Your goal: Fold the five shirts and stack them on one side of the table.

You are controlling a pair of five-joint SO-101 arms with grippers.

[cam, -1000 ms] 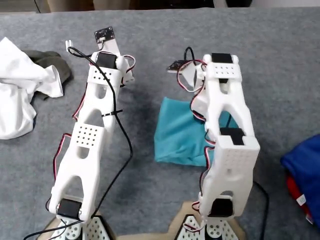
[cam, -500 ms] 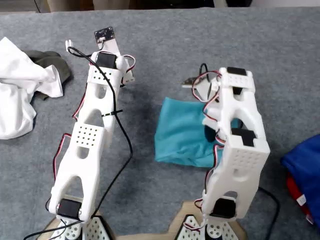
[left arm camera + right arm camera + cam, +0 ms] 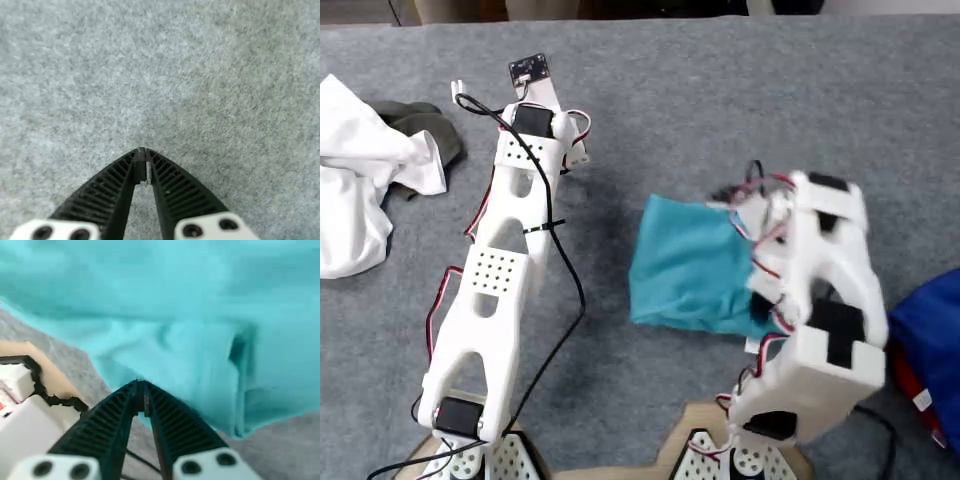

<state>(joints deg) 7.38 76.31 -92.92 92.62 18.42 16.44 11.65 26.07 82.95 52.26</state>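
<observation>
Right arm (image 3: 820, 290) swung toward 4 o'clock, across the teal shirt (image 3: 685, 265) lying near table (image 3: 650, 90) centre.
Right gripper (image 3: 141, 390) above that shirt and left gripper (image 3: 141, 156) over grey table are both fully closed, holding nothing.

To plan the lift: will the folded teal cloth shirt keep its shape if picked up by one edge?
Probably not: the folded teal cloth shirt shows soft creases, so it likely droops and unfolds. It looks thin, so probably light.
</observation>
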